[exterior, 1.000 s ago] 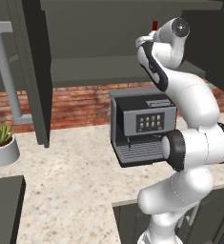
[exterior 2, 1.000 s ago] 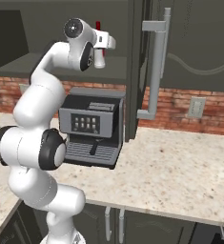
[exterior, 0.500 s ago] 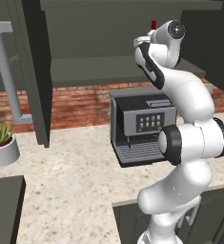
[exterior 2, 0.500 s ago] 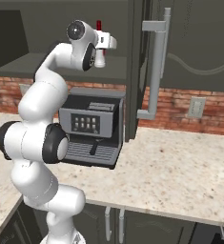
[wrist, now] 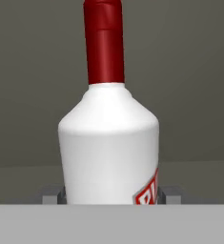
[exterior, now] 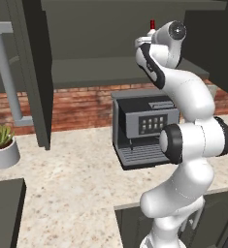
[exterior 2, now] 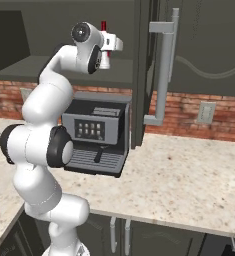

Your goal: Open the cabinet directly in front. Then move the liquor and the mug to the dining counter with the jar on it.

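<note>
Reading the label first, you get only a corner of it: at the lower right of the hand view a red-edged patch on the liquor (wrist: pixel 108 143) carries white letters on red, cut off by the bottle's curved side and the grey hand below, too partial to spell out. The bottle is smooth, glossy white with rounded shoulders, narrowing into a red-capped neck that runs up to the top centre of that view.

Your hand (wrist: pixel 111 195) sits at the bottom centre of that view with a grey fingertip (wrist: pixel 50 195) on each side of the bottle's body, right against its outline. You cannot tell from these frames whether the pads are pressing on the bottle or just flanking it.

In the right base view the hand (exterior 2: pixel 107 50) is in the upper left centre, reached into the open cabinet (exterior 2: pixel 161 75), and the liquor (exterior 2: pixel 103 26) shows as a red cap poking up behind the wrist. In the left base view the same red cap (exterior: pixel 152 23) stands at the top, right of centre, above the white arm.

The cabinet is matte dark grey, its doors swung open with long pale grey bar handles; one door has a wavy panel line. Below it a boxy black and grey coffee machine (exterior: pixel 139 128) stands on the beige speckled stone counter (exterior: pixel 72 189), backed by red brick. A small potted plant (exterior: pixel 1 145) in a round white pot sits at the left edge.
</note>
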